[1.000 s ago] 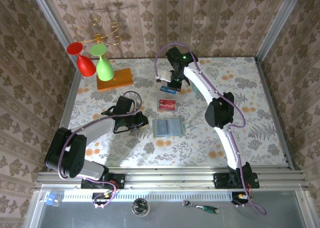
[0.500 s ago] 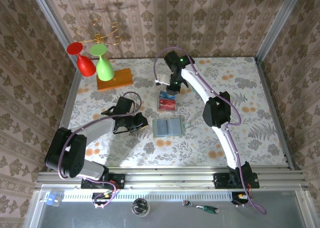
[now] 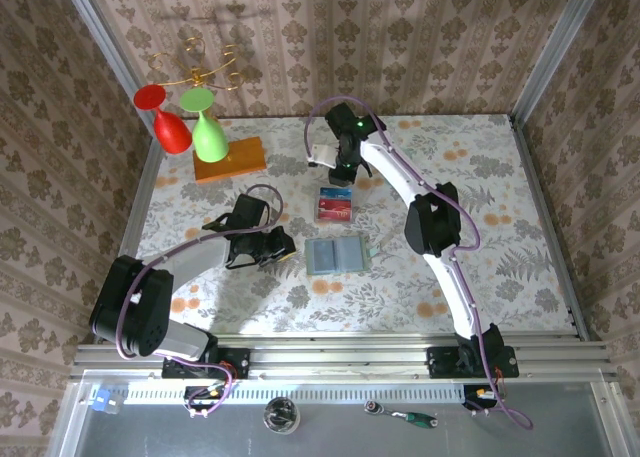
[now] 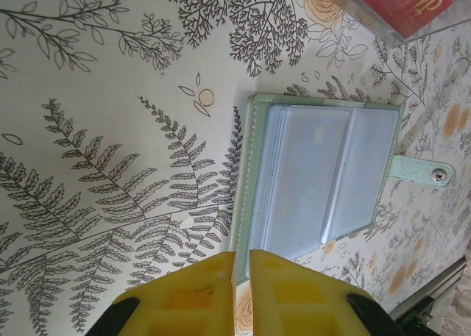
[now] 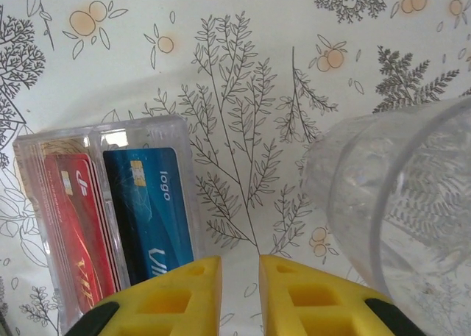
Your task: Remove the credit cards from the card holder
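Observation:
The card holder (image 3: 337, 254) lies open and flat on the table, a pale green wallet (image 4: 324, 174) with clear slots that look empty. My left gripper (image 3: 290, 245) sits at its near-left corner, fingers nearly together (image 4: 242, 259), the wallet's edge showing in the thin gap. The credit cards lie in a clear tray (image 3: 334, 207): red cards (image 5: 73, 226) beside a blue one (image 5: 151, 204). My right gripper (image 3: 338, 175) hangs just beyond the tray, jaws slightly parted (image 5: 239, 277) with only tablecloth between them.
A translucent cup (image 5: 397, 196) stands close to the right of the right gripper. An orange wooden block (image 3: 230, 159) with a red glass (image 3: 170, 127) and a green glass (image 3: 208, 132) stands at the back left. Metal rails edge the table.
The right gripper carried the blue card to the tray, let it go there, and pulled back toward the far side with jaws parted. The left arm has not moved.

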